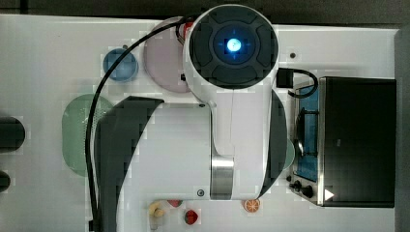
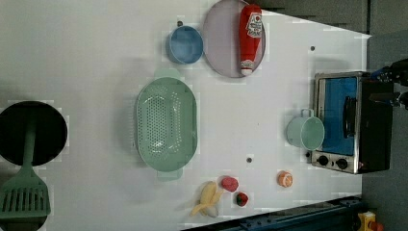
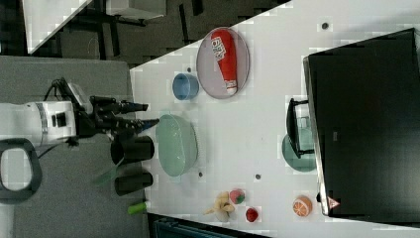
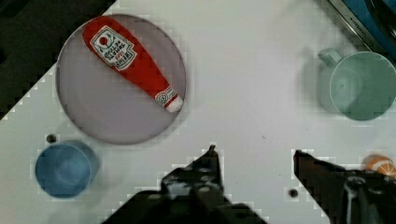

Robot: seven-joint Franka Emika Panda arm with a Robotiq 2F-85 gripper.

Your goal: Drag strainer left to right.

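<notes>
I'm seeing my gripper [image 4: 254,154] hanging over bare white table [image 4: 243,93], its fingers standing well apart and gripping nothing. Beyond the fingertips a ketchup bottle [image 4: 133,60] is lying on a grey plate [image 4: 93,116]. The strainer [image 2: 166,125] is sitting untouched toward the left view's left, below the blue bowl [image 2: 185,44].

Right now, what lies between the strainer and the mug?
Bare white tabletop in the left view; nothing sits between the strainer and the mug.
</notes>
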